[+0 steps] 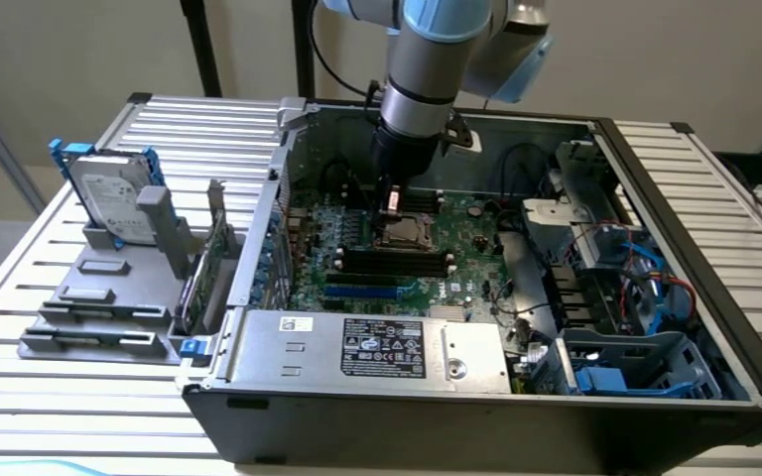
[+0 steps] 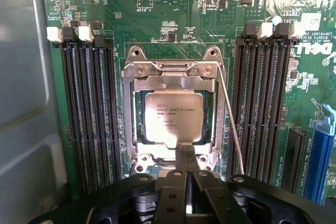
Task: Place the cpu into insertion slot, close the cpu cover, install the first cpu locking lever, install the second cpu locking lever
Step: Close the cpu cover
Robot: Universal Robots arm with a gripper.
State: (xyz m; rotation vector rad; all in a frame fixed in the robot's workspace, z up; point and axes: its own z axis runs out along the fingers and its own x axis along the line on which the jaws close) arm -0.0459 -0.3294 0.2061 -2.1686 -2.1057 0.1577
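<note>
The hand (image 2: 186,153) was fully closed, its two fingers pressed together with nothing between them. Its tips stood over the near edge of the cpu cover (image 2: 173,80); whether they bore on it could not be told. The cover lay down flat over the insertion slot (image 2: 140,148). The cpu (image 2: 170,111) sat in the slot directly beyond the fingertips, silvery face up, framed by the cover's window. A thin wire locking lever (image 2: 231,124) ran along one side of the socket, slanting away from the frame toward the hand. Banks of black memory slots (image 2: 89,114) flanked the socket on both sides of the hand. In the exterior view the hand (image 1: 392,203) pointed down into the open computer case (image 1: 646,198) on the slatted bench (image 1: 37,288), just above the socket.
</note>
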